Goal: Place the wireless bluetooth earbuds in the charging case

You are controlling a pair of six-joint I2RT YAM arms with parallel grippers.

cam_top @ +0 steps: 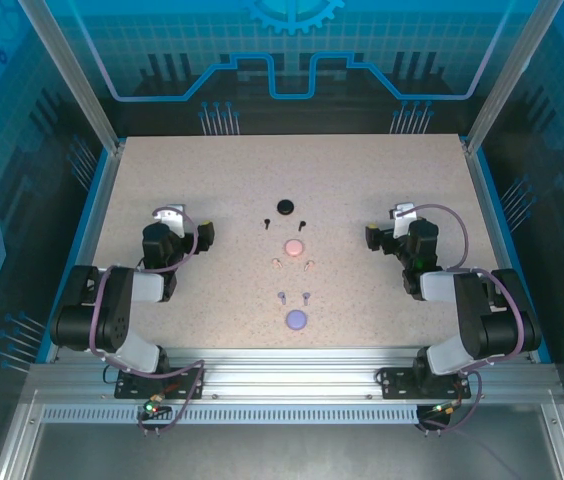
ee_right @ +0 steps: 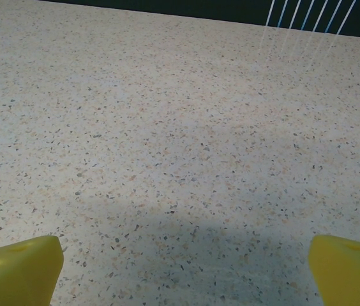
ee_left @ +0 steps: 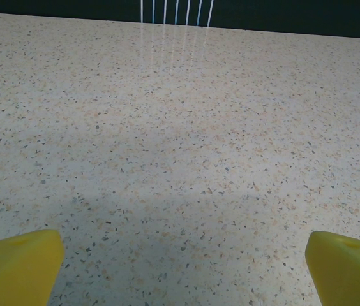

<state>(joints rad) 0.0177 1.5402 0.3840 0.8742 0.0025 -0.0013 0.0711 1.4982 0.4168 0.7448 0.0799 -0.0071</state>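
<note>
Both my arms sit folded near their bases, one at each side of the counter [cam_top: 162, 170]. Left gripper [cam_top: 172, 214]: released, jaws wide. In the left wrist view its yellow fingertips [ee_left: 15, 271] sit at the two lower corners, with bare speckled counter between them and nothing held. Right gripper [cam_top: 400, 213]: likewise released, its fingertips [ee_right: 17, 271] far apart at the lower corners of the right wrist view, nothing between them. In the top view the task items lie in a column down the middle of the counter, between my two grippers and well apart from both. Farthest from me is the black case [cam_top: 285, 205], with the black earbuds [cam_top: 265, 222] just nearer, one to each side. Next comes the pink case [cam_top: 293, 246], with the pink earbuds [cam_top: 276, 263] just nearer it, again split left and right. Nearest me is the lilac case [cam_top: 296, 319], with the lilac earbuds [cam_top: 281, 296] side by side just beyond it. All six earbuds lie loose on the counter, none in a case. Cases are too small to tell whether lids are open
</note>
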